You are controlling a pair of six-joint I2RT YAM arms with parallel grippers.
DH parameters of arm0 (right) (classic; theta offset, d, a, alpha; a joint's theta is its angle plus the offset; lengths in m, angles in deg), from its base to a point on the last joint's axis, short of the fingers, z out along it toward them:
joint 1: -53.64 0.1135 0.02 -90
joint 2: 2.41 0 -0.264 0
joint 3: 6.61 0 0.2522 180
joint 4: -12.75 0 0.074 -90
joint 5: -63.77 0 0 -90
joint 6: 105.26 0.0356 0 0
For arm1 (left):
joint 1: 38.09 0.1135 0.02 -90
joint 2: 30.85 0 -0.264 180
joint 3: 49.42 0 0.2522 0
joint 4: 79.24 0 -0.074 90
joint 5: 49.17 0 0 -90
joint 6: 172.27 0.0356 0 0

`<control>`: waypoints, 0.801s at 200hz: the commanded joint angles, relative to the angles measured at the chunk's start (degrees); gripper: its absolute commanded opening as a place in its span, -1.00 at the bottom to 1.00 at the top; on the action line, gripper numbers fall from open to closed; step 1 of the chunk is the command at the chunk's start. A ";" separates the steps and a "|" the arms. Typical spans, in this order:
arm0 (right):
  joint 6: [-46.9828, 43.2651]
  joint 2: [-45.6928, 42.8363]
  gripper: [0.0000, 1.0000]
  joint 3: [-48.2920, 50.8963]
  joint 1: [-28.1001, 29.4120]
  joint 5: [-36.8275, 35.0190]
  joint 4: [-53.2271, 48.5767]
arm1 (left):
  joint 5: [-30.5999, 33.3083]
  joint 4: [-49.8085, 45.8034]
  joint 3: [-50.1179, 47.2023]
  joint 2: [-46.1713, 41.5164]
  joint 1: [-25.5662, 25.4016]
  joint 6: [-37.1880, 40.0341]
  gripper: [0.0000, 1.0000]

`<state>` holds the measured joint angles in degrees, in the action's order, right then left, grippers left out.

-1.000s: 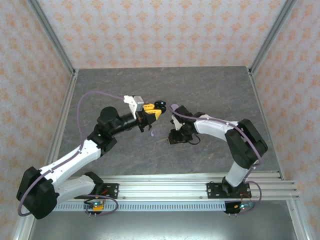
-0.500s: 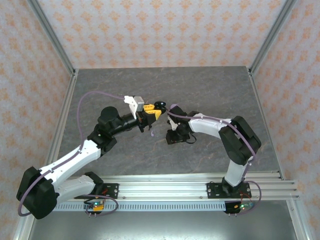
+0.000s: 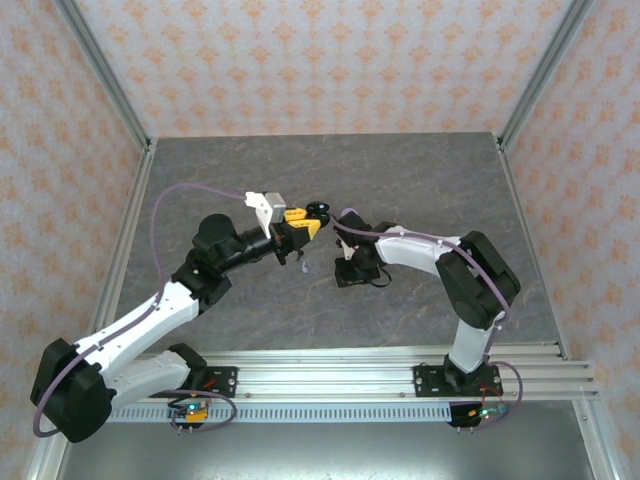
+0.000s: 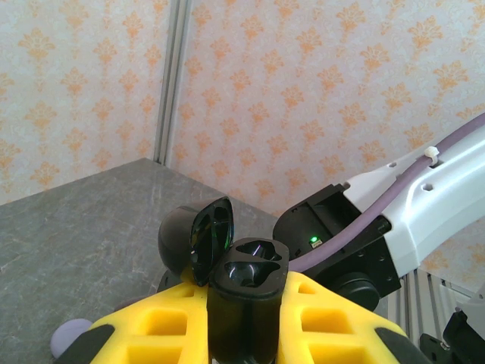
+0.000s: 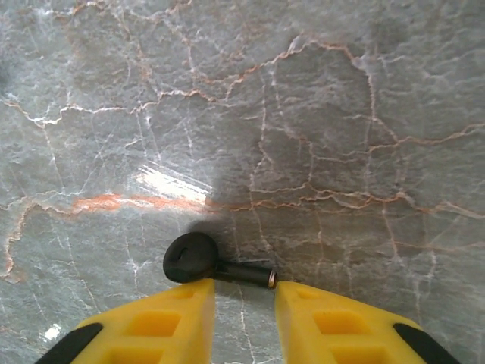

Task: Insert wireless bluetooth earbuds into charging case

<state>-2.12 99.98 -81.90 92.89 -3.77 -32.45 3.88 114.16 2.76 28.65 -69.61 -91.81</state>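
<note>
Zero earbuds seated so far: both sockets of the charging case [image 4: 246,292] read empty in the left wrist view, and its lid [image 4: 198,236] is hinged back and open. The left gripper [image 4: 246,322] is closed on the case body, yellow fingers [image 4: 333,322] on either side, holding it up off the table [image 5: 341,114] with the sockets facing upward. In the top view the case [image 3: 318,209] sits near the middle of the table, close to the right arm's wrist. The right gripper [image 5: 244,303] points down at the table with its fingers narrowly apart. One black earbud [image 5: 193,258] lies at their tips, round head against one finger and stem bridging the gap to the other. Cannot tell whether it is pinched or merely lying there; it looks to rest on the surface. A pale lilac piece [image 4: 68,337] shows beside the left finger, identity unclear. Judgement: early stage, case opened and presented. Left to do: secure the black earbud, lift, carry across, seat it, then the second socket
</note>
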 commanded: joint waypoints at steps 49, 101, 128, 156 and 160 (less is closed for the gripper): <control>0.91 -2.74 -0.38 0.49 0.04 -2.57 5.75 | 1.00 -0.25 0.70 -2.00 -0.47 0.31 -0.71; 0.41 -5.17 -0.39 -1.10 0.04 -3.53 4.78 | 1.20 -1.30 0.52 -3.25 -0.49 0.58 -0.71; 0.56 -3.31 -0.57 -2.95 0.04 -6.81 2.81 | 1.34 -1.66 0.61 -3.52 -0.50 0.67 -0.71; 1.24 -1.55 -0.79 -3.90 0.04 -10.23 1.23 | 1.25 -1.83 0.87 -3.52 -0.47 0.61 -0.71; 1.30 -1.37 -0.81 -3.94 0.04 -10.51 1.05 | 1.35 -1.89 0.87 -3.48 -0.48 0.65 -0.71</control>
<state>-1.33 97.01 -84.16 92.84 -9.17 -28.84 4.10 112.89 2.76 26.16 -69.61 -91.79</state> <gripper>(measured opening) 0.114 0.186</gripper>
